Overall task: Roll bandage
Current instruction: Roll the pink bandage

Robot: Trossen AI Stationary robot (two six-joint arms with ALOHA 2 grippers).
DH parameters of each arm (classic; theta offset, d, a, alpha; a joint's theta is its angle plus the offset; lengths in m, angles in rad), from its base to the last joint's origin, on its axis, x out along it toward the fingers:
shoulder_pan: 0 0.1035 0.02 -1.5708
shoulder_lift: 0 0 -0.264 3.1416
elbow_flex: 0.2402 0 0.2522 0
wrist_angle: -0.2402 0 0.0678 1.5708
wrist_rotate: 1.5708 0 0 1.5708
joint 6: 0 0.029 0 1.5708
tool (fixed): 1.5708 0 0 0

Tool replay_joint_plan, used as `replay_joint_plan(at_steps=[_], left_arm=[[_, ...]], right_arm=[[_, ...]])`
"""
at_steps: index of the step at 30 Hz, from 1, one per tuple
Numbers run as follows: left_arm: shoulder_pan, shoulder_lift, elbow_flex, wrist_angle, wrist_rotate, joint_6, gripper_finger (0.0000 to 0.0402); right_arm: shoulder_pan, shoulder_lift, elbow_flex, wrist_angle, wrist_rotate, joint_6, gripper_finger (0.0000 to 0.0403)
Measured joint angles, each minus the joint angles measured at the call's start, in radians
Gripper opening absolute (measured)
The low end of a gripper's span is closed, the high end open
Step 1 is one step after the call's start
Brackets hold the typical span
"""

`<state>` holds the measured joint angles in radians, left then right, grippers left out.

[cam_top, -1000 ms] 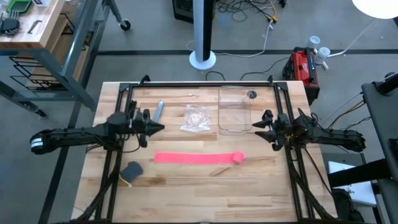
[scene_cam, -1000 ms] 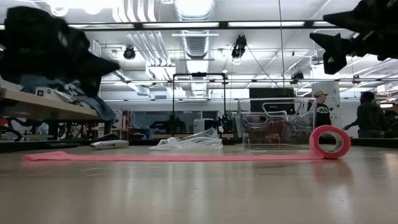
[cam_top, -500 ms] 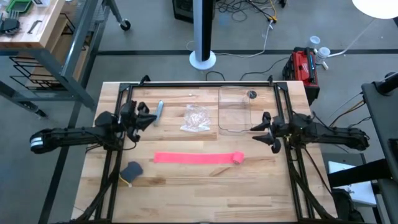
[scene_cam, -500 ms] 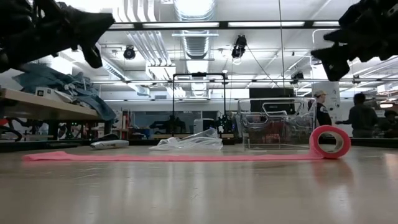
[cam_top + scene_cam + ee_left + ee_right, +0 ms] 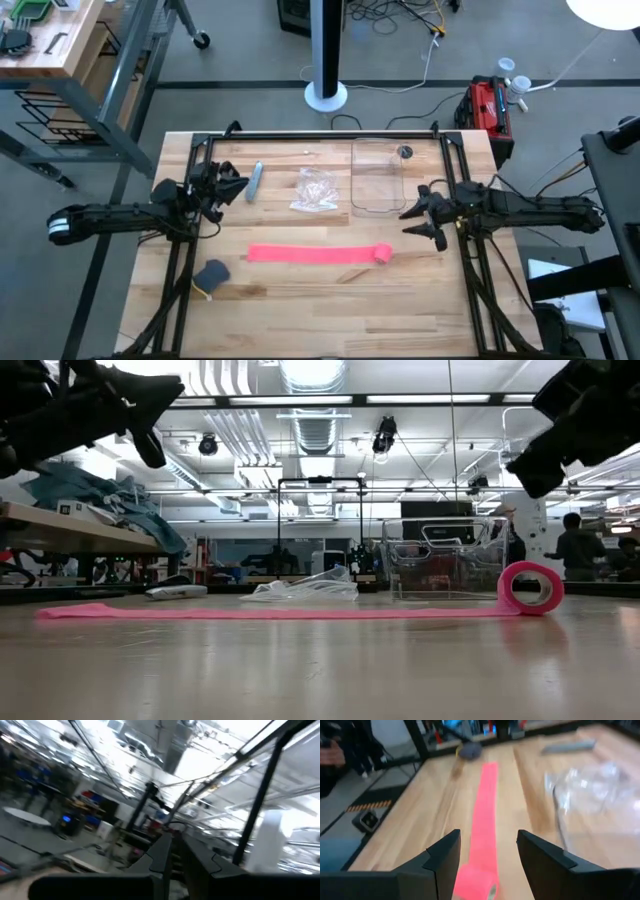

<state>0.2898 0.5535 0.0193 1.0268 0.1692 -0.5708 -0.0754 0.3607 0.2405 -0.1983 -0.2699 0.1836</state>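
Because the bright pink-red soft fabric bandage [image 5: 318, 254] lies limp across the table's middle (rolled at its right end), grip that roll; right gripper [image 5: 487, 855] hovers open, empty; left gripper [image 5: 176, 851] nearly closed, empty.

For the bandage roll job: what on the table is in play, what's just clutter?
In play:
- bandage, mostly laid out flat, rolled at the right-arm end
- right gripper, open, above the table near the rolled end
- left gripper, raised, away from the strip

Clutter:
- crinkled plastic bag
- clear container
- grey-blue lump
- grey stick-like item
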Motion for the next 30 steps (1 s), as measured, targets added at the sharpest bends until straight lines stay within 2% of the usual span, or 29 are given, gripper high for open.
replay_joint_plan(at_steps=[2,5,9,12,17,20,23,27,30], left_arm=[[-0.02,0.013,0.0,0.004,0.036,0.002,0.0032],[-0.088,0.056,0.0,0.05,0.022,0.019,0.0032],[-0.223,0.147,0.012,0.189,0.023,0.125,0.0032],[-0.327,0.227,0.072,0.194,0.018,0.202,0.0032],[-0.449,0.42,0.231,0.061,-0.052,0.373,0.0032],[-0.464,0.536,0.35,-0.027,-0.052,0.477,0.0032],[-0.458,0.604,0.465,-0.191,-0.078,0.579,0.0032],[-0.457,0.67,0.582,-0.446,-0.17,0.565,0.0032],[-0.46,0.722,0.626,-0.523,-0.188,0.538,0.0032]], right_arm=[[0.015,0.015,-0.003,-0.003,0.0,0.009,0.019],[0.035,0.024,-0.002,0.018,0.0,0.033,0.019],[0.058,0.024,-0.002,0.05,0.007,0.028,0.019],[0.057,0.024,0.003,0.062,0.008,0.03,0.019],[0.056,0.024,0.025,0.063,0.008,0.041,0.019],[0.056,0.024,0.043,0.069,0.008,0.041,0.019],[0.056,0.025,0.073,0.078,0.008,0.042,0.019],[0.056,0.027,0.115,0.078,0.008,0.041,0.019],[0.056,0.027,0.142,0.078,0.008,0.043,0.019]])
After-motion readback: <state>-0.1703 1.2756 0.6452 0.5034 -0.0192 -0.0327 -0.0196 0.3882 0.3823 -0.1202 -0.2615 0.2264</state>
